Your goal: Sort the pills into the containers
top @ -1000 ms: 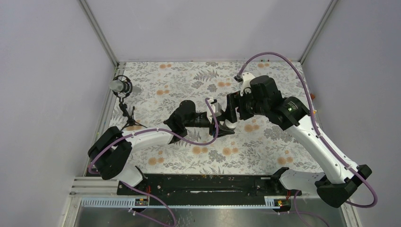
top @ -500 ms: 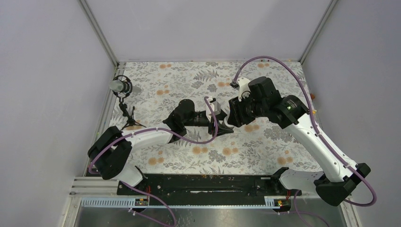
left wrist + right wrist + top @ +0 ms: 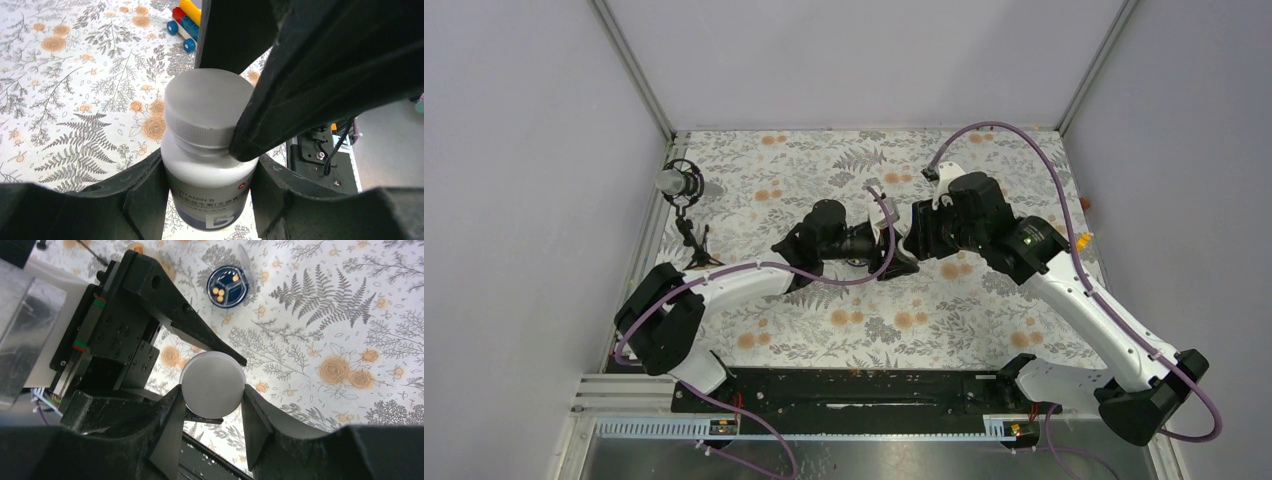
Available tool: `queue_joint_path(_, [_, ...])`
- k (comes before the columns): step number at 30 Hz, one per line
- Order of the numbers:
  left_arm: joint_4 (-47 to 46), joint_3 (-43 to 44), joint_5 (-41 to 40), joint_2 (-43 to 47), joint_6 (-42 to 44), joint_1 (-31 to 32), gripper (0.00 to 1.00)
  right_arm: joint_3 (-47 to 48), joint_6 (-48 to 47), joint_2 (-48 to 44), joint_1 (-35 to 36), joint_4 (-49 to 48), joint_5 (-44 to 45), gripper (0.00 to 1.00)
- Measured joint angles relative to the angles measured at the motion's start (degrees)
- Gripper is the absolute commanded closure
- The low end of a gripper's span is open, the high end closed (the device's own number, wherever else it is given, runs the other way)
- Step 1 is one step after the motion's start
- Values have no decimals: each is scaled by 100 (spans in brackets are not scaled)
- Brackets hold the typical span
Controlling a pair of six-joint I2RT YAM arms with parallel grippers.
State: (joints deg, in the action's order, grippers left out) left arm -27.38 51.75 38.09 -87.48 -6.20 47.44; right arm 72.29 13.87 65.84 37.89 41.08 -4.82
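Four orange pills (image 3: 219,292) lie in one round divided container (image 3: 228,286), upper centre. One white bottle (image 3: 207,170) is held mid-table, far from the edges, with the left jaws clamping its body and the right jaws its cap (image 3: 212,384).

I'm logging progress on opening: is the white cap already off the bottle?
No, the white cap sits on the bottle, with the right gripper closed around it.

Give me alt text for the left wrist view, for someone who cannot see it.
A white VITAMIN B bottle is clamped around its body by the left gripper, while the right gripper grips its white ribbed cap. Behind, a colourful toy-brick piece lies on the floral tablecloth.
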Motion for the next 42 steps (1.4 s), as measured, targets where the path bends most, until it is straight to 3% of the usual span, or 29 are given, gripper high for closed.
queue_joint_path(5, [160,166,-236,-79,-146,-11,100,-210,323,-96,39,-409,404,64])
queue_joint_path(10, [98,164,-264,-79,-114,-13,100,-164,540,-72,74,-365,520,21])
queue_joint_path(14, [-116,136,-164,-76,22,15,100,-83,619,-109,107,-273,566,14])
queue_joint_path(21, [-398,-162,186,-76,306,11,100,490,55,-199,127,195,212,19])
queue_joint_path(27, [-590,-275,697,-52,382,-28,100,914,-678,-87,133,793,-245,35])
queue_joint_path(33, [-750,-275,1145,31,391,-50,100,981,-1150,144,133,1158,-544,34])
queue_joint_path(42, [-737,-275,1296,37,393,-72,100,984,-1353,374,136,1204,-844,61])
